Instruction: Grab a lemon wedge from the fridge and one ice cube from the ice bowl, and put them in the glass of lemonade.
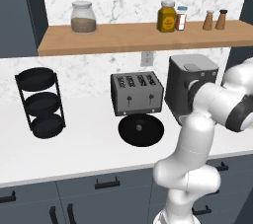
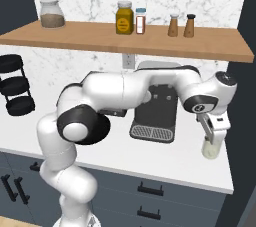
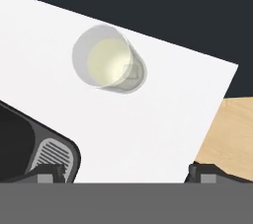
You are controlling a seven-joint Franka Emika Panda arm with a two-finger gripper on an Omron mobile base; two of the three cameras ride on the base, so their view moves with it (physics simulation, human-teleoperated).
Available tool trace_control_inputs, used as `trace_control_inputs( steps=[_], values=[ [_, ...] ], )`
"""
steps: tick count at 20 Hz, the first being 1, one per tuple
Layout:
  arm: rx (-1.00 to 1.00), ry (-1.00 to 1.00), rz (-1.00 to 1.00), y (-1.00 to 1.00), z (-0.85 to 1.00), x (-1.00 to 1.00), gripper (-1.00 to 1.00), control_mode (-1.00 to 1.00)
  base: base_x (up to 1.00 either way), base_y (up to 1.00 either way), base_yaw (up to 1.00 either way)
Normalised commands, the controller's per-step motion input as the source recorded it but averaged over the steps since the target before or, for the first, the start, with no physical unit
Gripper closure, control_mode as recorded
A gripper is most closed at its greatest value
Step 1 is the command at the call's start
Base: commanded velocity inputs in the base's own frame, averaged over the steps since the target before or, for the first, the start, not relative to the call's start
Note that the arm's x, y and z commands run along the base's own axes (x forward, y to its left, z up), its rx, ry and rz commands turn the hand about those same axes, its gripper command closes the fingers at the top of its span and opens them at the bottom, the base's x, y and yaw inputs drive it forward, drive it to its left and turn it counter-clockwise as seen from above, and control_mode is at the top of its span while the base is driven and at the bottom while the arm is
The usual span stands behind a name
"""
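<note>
Pale yellow liquid in the glass of lemonade (image 3: 107,58), seen from above in the hand view; a faint small square shape at its inner wall, too blurred to identify. Glass stands on the white counter (image 3: 148,114), near the counter's end, just beside the coffee machine (image 2: 156,106). Right base view: gripper (image 2: 214,138) hangs directly over the glass (image 2: 211,150), fingers partly covering its upper half. Jaws spread wide, nothing between them. Left base view: the arm's forearm blocks the machine's (image 1: 190,87) right side; it adds a toaster (image 1: 137,93), a black round plate (image 1: 141,130) and a three-tier black rack (image 1: 41,102).
</note>
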Motion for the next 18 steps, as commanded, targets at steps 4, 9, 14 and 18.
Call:
trace_control_inputs(
  steps=[4,9,14,18],
  values=[
    [0.00,0.00,0.00,0.29,0.09,0.00,-1.00,-1.00,0.00,0.00,0.00],
    [0.00,0.00,0.05,0.56,0.07,-0.21,-1.00,-1.00,0.00,0.00,0.00],
    [-0.07,0.01,0.10,0.86,0.11,-0.25,-1.00,-1.00,0.00,0.00,0.00],
    [-0.20,0.21,0.19,1.00,0.00,-0.02,-1.00,-1.00,0.00,0.00,0.00]
  ],
)
